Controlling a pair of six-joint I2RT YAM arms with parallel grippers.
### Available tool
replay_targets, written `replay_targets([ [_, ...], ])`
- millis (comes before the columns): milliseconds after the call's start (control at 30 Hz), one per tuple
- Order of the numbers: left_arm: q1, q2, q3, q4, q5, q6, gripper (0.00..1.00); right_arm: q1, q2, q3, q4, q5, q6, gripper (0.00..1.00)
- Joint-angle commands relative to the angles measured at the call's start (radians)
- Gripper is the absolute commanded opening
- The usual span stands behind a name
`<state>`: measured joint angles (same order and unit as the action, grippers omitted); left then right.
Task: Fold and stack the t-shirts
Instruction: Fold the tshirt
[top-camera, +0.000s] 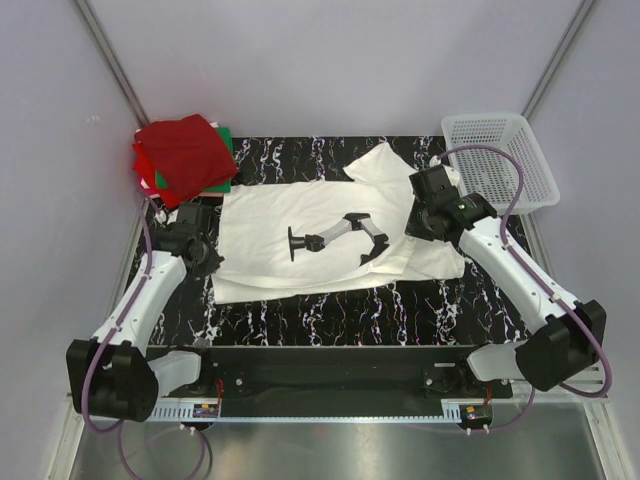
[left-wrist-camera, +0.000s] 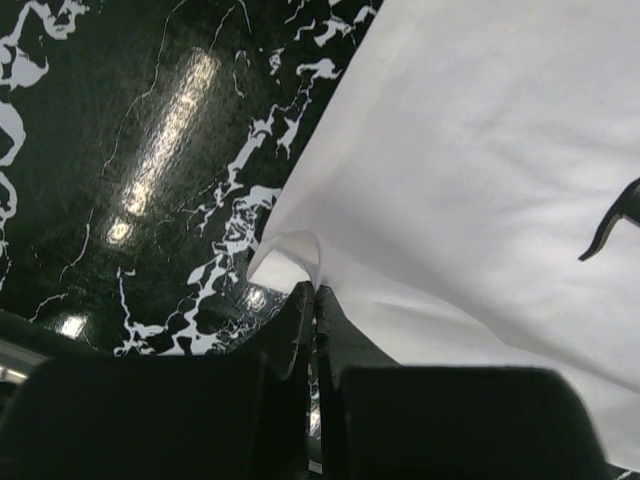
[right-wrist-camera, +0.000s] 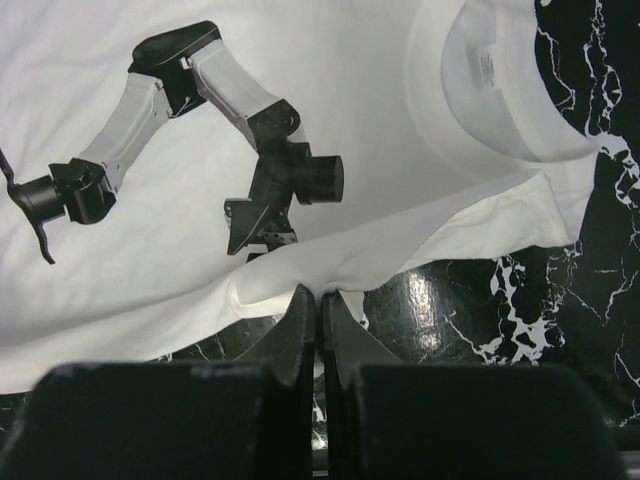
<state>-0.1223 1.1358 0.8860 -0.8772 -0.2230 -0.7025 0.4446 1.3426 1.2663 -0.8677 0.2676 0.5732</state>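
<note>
A white t-shirt (top-camera: 300, 215) with a printed robot-arm picture lies spread on the black marbled table (top-camera: 330, 305). My left gripper (top-camera: 203, 252) is shut on its left hem corner (left-wrist-camera: 290, 262), lifting the cloth slightly. My right gripper (top-camera: 422, 222) is shut on the shirt's edge near the collar side (right-wrist-camera: 320, 280); the round neck (right-wrist-camera: 500, 90) shows in the right wrist view. A stack of folded dark red, bright red and green t-shirts (top-camera: 185, 158) sits at the back left.
A white plastic mesh basket (top-camera: 500, 158) stands at the back right, off the table's corner. Grey walls close in the back and sides. The bare black tabletop runs along the near edge in front of the shirt.
</note>
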Motion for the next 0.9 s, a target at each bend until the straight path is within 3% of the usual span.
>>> replay_targets([
  [0,0.023,0.057,0.08,0.073,0.017,0.05,0.0,-0.026,0.041,0.07,0.073,-0.033,-0.058,0.0],
  [333,0.047,0.266,0.154,0.124,0.036,0.086,0.0,-0.083,0.109,0.094,0.091,-0.039,-0.073,0.0],
  [867,0.067,0.458,0.243,0.141,0.019,0.127,0.0,-0.119,0.228,0.131,0.095,-0.028,-0.073,0.0],
])
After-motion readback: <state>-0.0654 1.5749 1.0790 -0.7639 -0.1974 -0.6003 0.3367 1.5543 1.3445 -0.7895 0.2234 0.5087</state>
